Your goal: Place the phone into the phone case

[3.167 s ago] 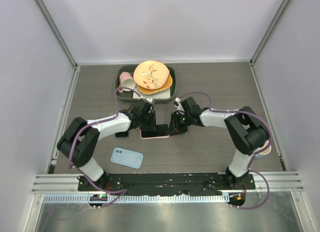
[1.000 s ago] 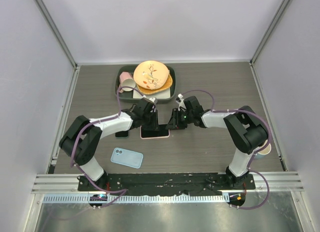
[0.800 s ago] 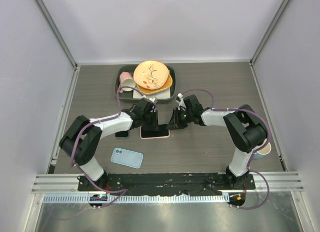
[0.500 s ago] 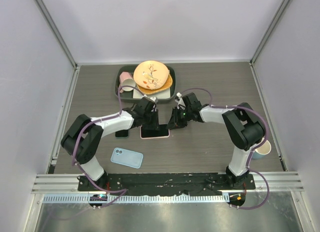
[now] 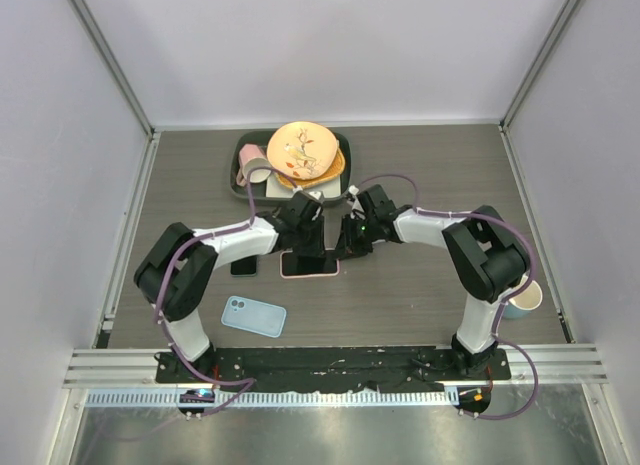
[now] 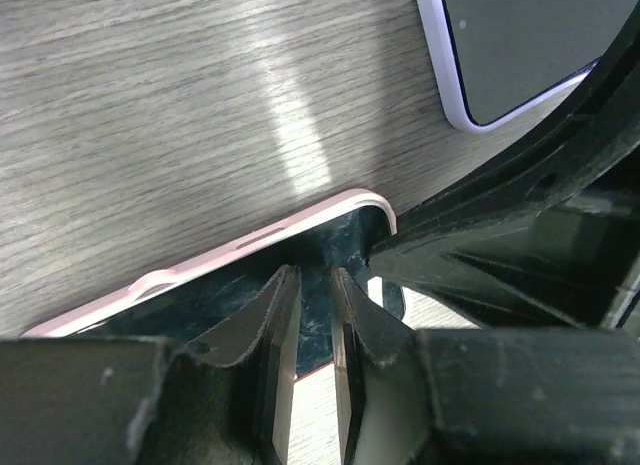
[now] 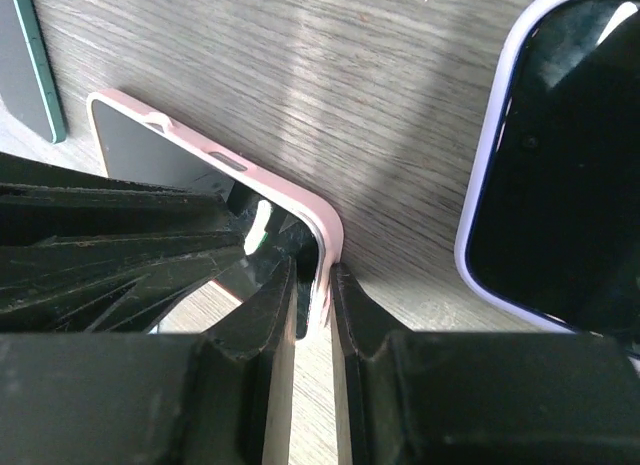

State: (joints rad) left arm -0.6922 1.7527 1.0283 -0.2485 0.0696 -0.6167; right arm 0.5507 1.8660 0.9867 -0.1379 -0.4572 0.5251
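Note:
A pink phone case (image 5: 312, 271) lies flat at the table's middle with a dark phone (image 6: 322, 247) inside it. My left gripper (image 5: 309, 249) is nearly shut, and its tips (image 6: 315, 277) rest on the phone's screen near the case's corner (image 6: 360, 197). My right gripper (image 5: 346, 251) is at the case's right end. In the right wrist view it (image 7: 313, 287) is shut on the pink rim (image 7: 322, 225). The grey screen (image 7: 150, 150) shows inside the case.
A second dark phone with a lavender rim (image 7: 560, 165) lies close by and also shows in the left wrist view (image 6: 520, 45). A light-blue case (image 5: 253, 317) lies near front left. A green tray (image 5: 346, 147) with plates (image 5: 303, 148) stands behind. A cup (image 5: 527, 300) is at right.
Both grippers have stayed at the pink case. The left arm's elbow has swung right and forward. The right gripper has edged left onto the case's rim.

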